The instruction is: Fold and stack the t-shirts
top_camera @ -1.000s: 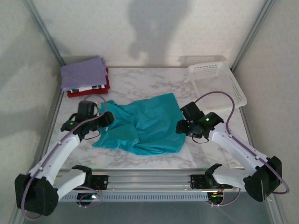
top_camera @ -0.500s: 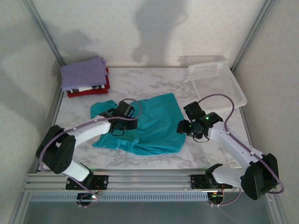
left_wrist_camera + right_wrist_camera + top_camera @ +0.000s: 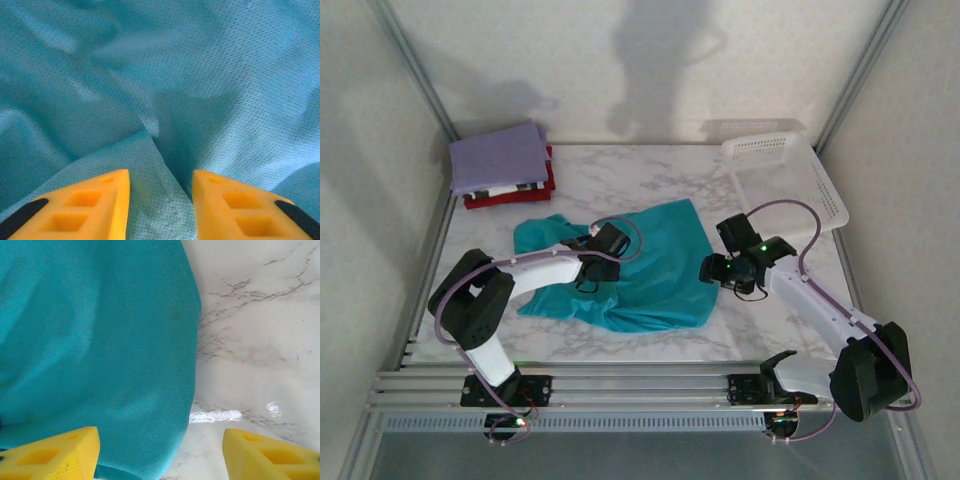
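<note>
Left tool [image 3: 160, 176]: jaws apart, a crease of teal t-shirt [image 3: 655, 270] directly below | right tool [image 3: 160, 432]: wide apart over its right hem | desk [image 3: 620, 180]: shirt crumpled mid-desk, long axis left-right | folded stack [image 3: 500, 160]: far-left corner, well apart

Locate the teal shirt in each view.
Top external: teal shirt mid-table.
Left wrist: shirt beneath the yellow fingers.
Right wrist: shirt on the left half.
Shared landmark: marble table beside the shirt's right edge, top and right wrist.
</note>
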Robot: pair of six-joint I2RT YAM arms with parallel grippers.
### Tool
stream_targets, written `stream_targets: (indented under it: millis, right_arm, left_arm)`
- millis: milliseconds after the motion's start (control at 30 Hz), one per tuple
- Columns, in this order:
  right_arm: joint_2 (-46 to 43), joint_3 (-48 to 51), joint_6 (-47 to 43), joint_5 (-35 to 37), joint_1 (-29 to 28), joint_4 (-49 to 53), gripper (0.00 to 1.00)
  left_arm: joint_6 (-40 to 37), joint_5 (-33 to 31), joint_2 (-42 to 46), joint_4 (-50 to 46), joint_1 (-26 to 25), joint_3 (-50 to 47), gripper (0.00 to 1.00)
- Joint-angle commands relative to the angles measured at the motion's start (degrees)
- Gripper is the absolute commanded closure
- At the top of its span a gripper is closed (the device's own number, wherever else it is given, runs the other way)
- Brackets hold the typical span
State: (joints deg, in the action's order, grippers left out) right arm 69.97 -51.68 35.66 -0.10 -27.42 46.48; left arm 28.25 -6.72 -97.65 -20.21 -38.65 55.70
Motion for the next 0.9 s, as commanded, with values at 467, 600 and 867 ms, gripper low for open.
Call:
stream_targets:
  millis: [467, 600, 867]
  right_arm:
    - [-2.02, -0.76, -2.31, -1.33, 2.97, 0.57, 0.33]
    - [-2.76, -0.23, -2.51, -0.57, 3.49, -0.16, 0.33]
    - [0.43, -2.58, -4.42, -1.98, 4.74, -0.35, 0.33]
  left_arm:
    - [7.17, 1.82, 7.68, -10.15, -2.02, 14.42, 1.0]
    - [15.79, 0.74, 10.51, -14.24, -8.29, 5.77, 1.0]
    - [27.5, 8.84, 14.55, -10.22, -17.7, -7.23, 0.61]
